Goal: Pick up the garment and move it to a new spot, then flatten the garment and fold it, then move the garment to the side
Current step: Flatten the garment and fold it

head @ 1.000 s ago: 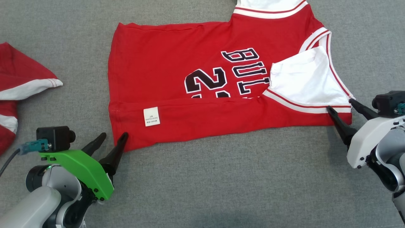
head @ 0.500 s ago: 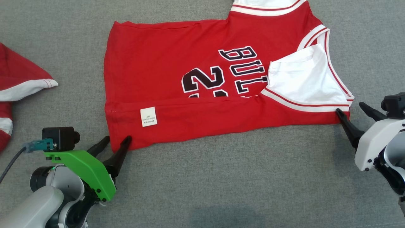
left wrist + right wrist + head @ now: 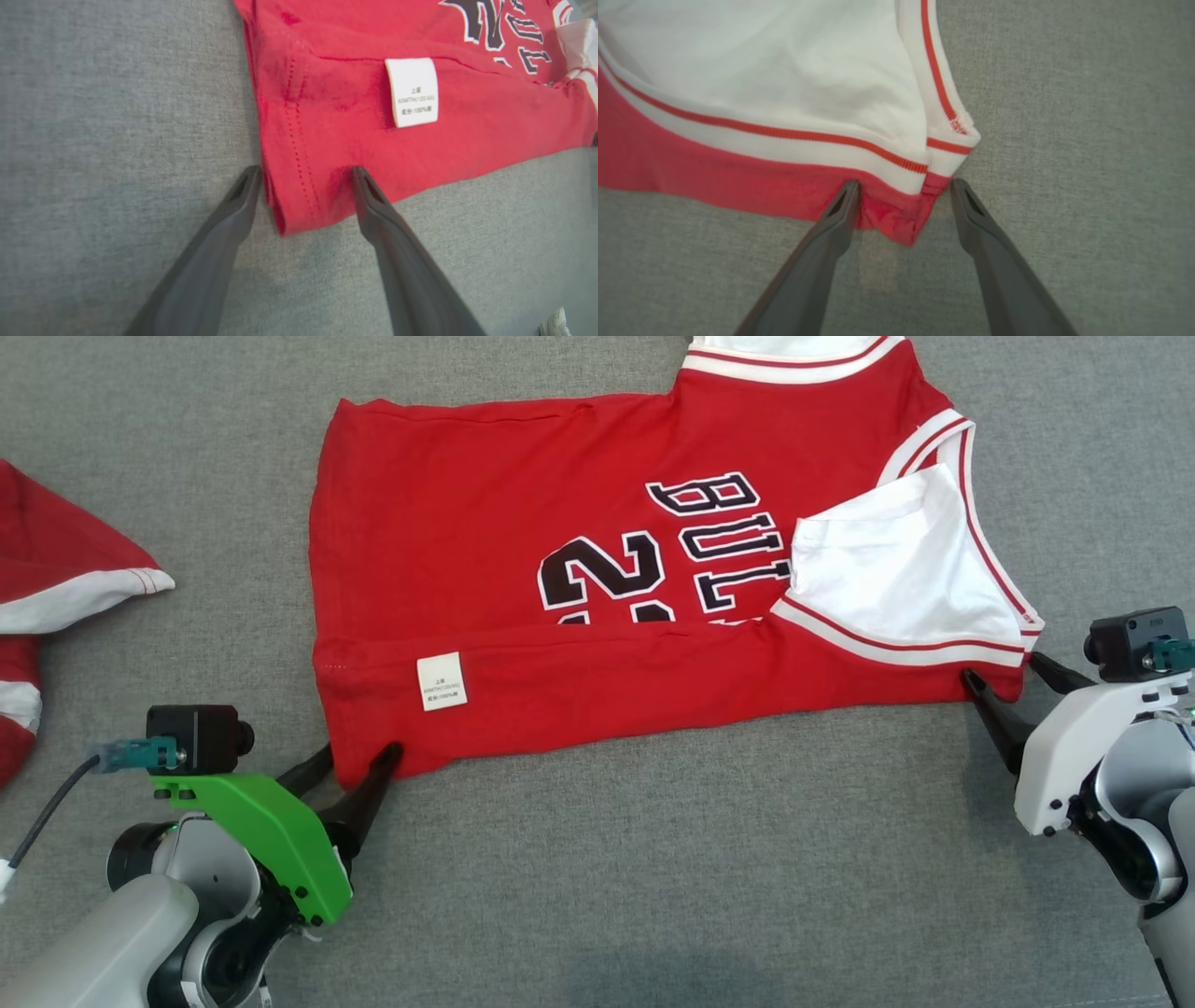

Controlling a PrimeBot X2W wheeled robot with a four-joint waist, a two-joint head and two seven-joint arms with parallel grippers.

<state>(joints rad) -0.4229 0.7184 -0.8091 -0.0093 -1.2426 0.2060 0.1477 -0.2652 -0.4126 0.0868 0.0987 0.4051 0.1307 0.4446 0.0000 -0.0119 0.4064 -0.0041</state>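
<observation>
Red jersey (image 3: 485, 551) lies with its near edge folded over; left tool (image 3: 359, 751), spread, straddles the near-left corner; right tool (image 3: 1004, 669), spread too, straddles the near-right corner.

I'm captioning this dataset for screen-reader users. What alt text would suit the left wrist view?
The left gripper, its two dark fingers spread open, straddles the near corner of a red jersey lying on grey fabric. A white care label sits on the jersey just past the fingertips, with black-and-white lettering beyond.
</observation>
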